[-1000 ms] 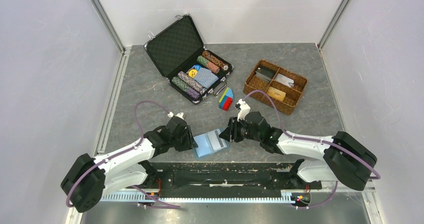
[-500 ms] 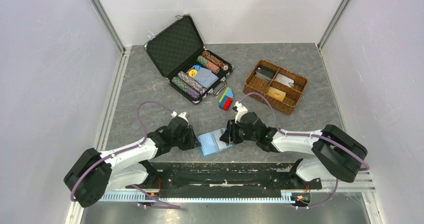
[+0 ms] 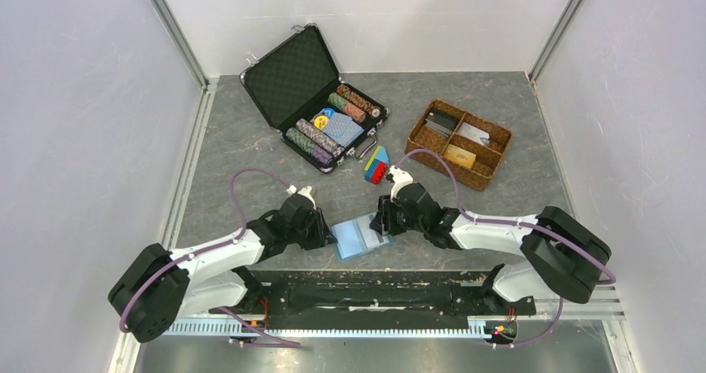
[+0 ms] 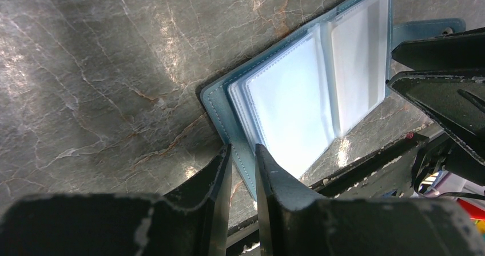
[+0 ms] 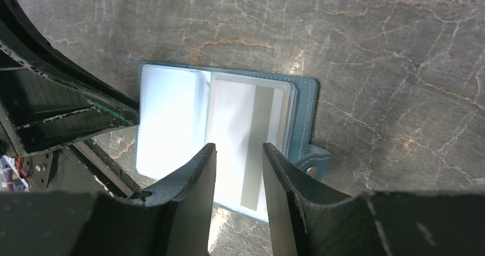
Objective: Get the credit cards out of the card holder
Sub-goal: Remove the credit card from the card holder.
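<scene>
The light-blue card holder [image 3: 360,236] lies open on the table near the front edge, its clear sleeves up. My left gripper [image 3: 330,233] is shut on the left cover edge of the card holder [image 4: 240,131]; the jaws pinch the blue leather at the left gripper [image 4: 243,160]. My right gripper [image 3: 382,222] is open, its jaws astride the right page of the holder [image 5: 171,113], just above it at the right gripper [image 5: 239,156]. A pale card with a grey stripe [image 5: 255,136] shows in that right sleeve. No orange-yellow card shows in the holder.
A brown wicker tray [image 3: 497,158] at the right back holds an orange-tan card [image 3: 460,156] and a pale card [image 3: 473,133]. An open black chip case [image 3: 293,75] stands at the back middle, a small coloured block [image 3: 376,166] in front of it. The table's front edge is right below the holder.
The left gripper and the card holder have shifted slightly to the right. The right arm has drawn in closer over the holder's right page. The left grip holds.
</scene>
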You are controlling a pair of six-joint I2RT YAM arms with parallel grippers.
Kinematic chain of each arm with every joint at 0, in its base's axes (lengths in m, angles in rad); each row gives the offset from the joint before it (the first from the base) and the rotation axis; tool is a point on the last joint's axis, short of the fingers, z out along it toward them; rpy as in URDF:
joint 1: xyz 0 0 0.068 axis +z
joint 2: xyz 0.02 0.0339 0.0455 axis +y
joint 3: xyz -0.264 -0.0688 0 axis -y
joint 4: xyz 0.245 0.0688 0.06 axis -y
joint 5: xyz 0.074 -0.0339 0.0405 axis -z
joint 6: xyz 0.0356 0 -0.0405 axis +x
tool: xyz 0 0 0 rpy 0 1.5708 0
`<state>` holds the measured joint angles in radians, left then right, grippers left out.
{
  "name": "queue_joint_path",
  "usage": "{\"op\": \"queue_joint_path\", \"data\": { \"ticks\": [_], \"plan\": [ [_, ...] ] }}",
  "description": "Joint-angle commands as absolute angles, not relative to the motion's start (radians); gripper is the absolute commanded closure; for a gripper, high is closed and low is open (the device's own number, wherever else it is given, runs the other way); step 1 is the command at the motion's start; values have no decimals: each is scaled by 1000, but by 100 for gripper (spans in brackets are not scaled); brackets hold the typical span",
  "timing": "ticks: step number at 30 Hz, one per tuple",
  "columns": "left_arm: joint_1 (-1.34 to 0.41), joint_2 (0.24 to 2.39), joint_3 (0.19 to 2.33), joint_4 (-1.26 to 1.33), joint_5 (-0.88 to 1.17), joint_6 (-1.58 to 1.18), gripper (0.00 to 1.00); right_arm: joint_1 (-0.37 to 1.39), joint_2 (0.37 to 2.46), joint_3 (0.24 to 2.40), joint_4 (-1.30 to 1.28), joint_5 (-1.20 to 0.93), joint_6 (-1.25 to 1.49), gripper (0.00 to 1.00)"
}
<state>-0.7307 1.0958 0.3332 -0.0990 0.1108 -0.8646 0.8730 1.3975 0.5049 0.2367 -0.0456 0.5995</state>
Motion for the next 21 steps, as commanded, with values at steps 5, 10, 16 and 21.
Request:
{"op": "queue_joint_path", "data": {
  "ticks": [5,10,16,21],
  "plan": [
    [-732,1104,322,-72,116,-888,72,872,1383,529,209,18,567,61],
    [-732,1111,322,-69,124,-888,72,872,1407,525,216,3,570,61],
    [-732,1117,322,-60,127,-890,72,872,1420,523,232,-52,576,61],
    [-733,1133,331,-59,131,-884,72,871,1423,526,232,-52,580,61]
  ]
}}
